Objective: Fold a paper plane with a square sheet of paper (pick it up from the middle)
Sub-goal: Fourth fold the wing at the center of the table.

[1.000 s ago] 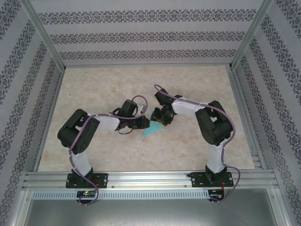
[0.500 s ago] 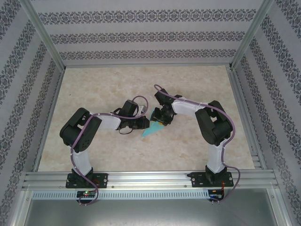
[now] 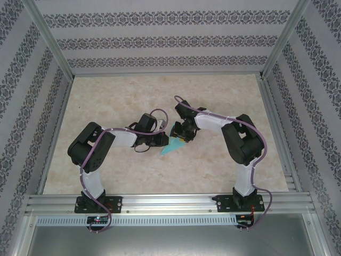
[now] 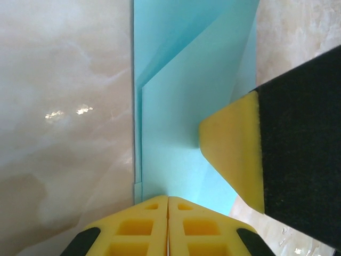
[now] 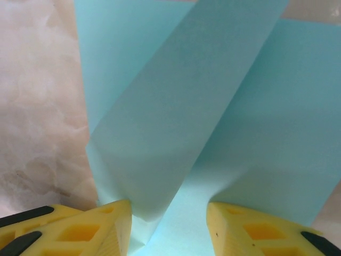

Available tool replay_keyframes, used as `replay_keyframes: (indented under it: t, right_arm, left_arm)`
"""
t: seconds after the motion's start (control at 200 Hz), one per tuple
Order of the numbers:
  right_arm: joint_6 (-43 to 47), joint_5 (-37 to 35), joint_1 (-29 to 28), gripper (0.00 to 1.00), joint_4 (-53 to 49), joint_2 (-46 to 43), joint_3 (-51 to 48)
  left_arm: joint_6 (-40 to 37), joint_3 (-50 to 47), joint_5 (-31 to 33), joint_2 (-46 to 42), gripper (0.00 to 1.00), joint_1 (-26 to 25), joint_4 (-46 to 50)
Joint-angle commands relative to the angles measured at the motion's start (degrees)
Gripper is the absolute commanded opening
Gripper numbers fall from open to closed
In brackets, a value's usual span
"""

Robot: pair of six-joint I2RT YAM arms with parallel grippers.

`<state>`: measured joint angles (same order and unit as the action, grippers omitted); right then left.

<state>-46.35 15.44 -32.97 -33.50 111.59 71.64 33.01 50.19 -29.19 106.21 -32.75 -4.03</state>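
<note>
The teal sheet of paper (image 3: pixel 170 149) lies mid-table, folded into a narrow paper plane shape with its tip toward the near left. My left gripper (image 3: pixel 166 140) is almost shut, and its yellow fingertips (image 4: pixel 168 198) rest on the paper's (image 4: pixel 181 106) near edge beside a straight crease. My right gripper (image 3: pixel 181 138) comes in from the right, and one of its yellow pads (image 4: pixel 232 149) presses the sheet in the left wrist view. In the right wrist view that gripper (image 5: pixel 169 213) is open, and a raised flap of the paper (image 5: pixel 176 106) stands between its fingers.
The marble-patterned tabletop (image 3: pixel 122 96) is fenced by aluminium rails (image 3: pixel 160 200) and patterned walls. Both arms bend inward and their wrists nearly meet over the paper.
My left jaws have narrowed their last small gap. The paper and the right arm have stayed where they were.
</note>
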Motion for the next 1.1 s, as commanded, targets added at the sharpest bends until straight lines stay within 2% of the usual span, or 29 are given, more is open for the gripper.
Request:
replay_keyframes:
  t: [0.0,0.175,0.31,0.45,0.575,0.684,0.859,1.099]
  right_arm:
    - [1.3,-2.78,0.87,0.45,1.68,-1.72,-1.9]
    - [1.75,-2.71,2.38,0.43,5.55,-10.93,-4.58]
    - [3.01,-2.04,2.47,0.38,9.63,-13.76,-8.11]
    - [3.58,2.24,1.7,0.13,14.82,-11.91,-10.01]
    - [3.68,5.54,0.45,0.04,19.12,-9.29,-10.07]
    - [3.73,6.47,-0.21,0.0,20.16,-6.85,-9.28]
    - [3.63,8.11,-0.24,0.0,21.33,-3.68,-9.48]
    - [6.18,4.38,1.7,0.0,19.12,-2.35,-10.88]
  left_arm:
    - [-2.46,0.81,2.4,1.36,0.08,-0.38,5.52]
    - [-2.87,1.32,3.14,2.32,0.08,-0.38,7.67]
    - [-2.89,1.66,3.23,2.94,0.07,-0.38,8.41]
    - [-3.29,1.92,2.79,3.47,0.07,-0.38,8.79]
    - [-3.4,2.23,2.73,3.64,0.07,-0.43,9.21]
    - [-3.48,2.36,2.84,3.77,0.06,-0.38,9.87]
    - [-3.24,2.28,3.08,3.91,0.06,-0.37,10.23]
    - [-2.87,2.37,3.97,3.88,0.04,-0.38,11.6]
